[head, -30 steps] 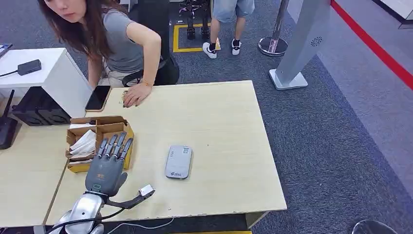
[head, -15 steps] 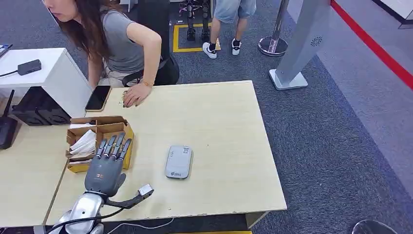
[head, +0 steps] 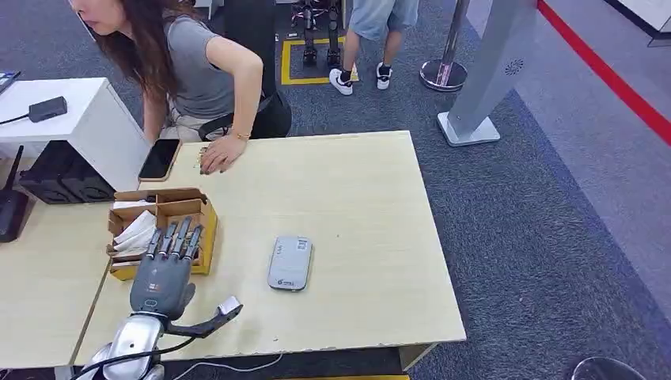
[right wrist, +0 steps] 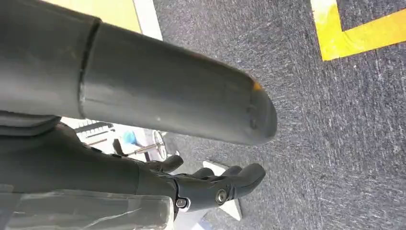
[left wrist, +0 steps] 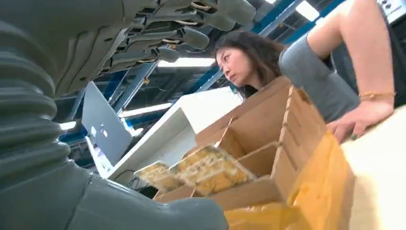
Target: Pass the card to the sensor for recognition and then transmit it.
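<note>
While no card is held, these lines start at the hand and work outward.

Left hand: the left hand [head: 164,273] hovers flat over the near edge of the box [head: 199,207], fingers [head: 176,239] straight, slightly apart, pointing into it; it holds nothing. In the left wrist view the fingers [left wrist: 182,36] hang above the box [left wrist: 287,143], clear of its contents.

Right hand: the right hand [right wrist: 210,187] hangs beside the robot's body over the carpet, fingers loosely curled around nothing.

Step in hand: judged from this, the card is already released into the box; the open hand is drawing back.

Next move: the empty hand probably moves on away from the box, leaving the card in it.

Box: open cardboard, split into compartments, standing near the table's [head: 372,206] left edge.

Contents: pale cards [head: 136,229] lean in the left compartments; the left wrist view shows wrapped yellowish packets [left wrist: 210,167] stacked in the near one. Whether the compartment under the fingers holds anything, I cannot tell.

Sensor: a flat grey device lying on the table to the right of the box, apart from it.

Farther out: a person's hand [head: 221,152] rests on the far edge of the table, beside a phone [head: 159,159].
</note>
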`<state>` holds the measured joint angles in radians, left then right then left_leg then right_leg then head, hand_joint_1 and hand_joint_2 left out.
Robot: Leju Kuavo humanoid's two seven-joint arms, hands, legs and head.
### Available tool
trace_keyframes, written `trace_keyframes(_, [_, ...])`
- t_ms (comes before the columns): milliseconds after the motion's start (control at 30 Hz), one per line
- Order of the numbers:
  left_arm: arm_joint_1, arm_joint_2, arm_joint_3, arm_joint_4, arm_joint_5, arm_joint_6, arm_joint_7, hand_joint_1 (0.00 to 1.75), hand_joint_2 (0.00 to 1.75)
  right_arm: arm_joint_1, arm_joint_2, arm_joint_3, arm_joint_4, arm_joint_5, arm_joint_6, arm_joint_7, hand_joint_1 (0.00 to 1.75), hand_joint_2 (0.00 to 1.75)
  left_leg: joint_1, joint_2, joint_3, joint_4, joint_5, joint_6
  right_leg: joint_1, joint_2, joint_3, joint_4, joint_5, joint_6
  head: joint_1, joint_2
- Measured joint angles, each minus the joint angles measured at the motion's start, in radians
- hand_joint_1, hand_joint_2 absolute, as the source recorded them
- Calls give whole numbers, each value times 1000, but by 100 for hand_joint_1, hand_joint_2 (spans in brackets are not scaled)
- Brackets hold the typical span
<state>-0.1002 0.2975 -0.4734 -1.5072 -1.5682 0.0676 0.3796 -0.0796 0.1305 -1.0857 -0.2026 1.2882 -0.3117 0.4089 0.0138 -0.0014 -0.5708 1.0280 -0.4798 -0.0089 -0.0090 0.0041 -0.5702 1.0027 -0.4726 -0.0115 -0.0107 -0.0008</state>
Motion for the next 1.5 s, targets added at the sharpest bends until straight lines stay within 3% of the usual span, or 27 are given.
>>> trace_keyframes(100, [9,13,0,0,0,-25,8,0,175,0,0,-1,0,0,-1,0,0,0,0,0,0,0,0,0,0,0,0,0,0,0,0,0])
trace_keyframes(367, [70,63,0,-38,0,-15,39,0,175,0,0,-10,0,-12,-7,-2,0,0,0,0,0,0,0,0,0,0,0,0,0,0,0,0])
trace_keyframes(933, [108,101,7,-74,0,-14,79,0,175,0,0,-16,0,-11,-10,-3,0,0,0,0,0,0,0,0,0,0,0,0,0,0,1,0])
trace_keyframes(1200, [110,131,16,-74,0,6,160,0,175,0,0,-16,0,5,-9,-3,0,0,0,0,0,0,0,0,0,0,0,0,0,0,1,0])
trace_keyframes(1500, [111,141,39,-65,0,34,189,0,175,0,0,-16,-1,13,1,-3,0,0,0,0,0,0,0,0,0,0,0,0,0,0,1,0])
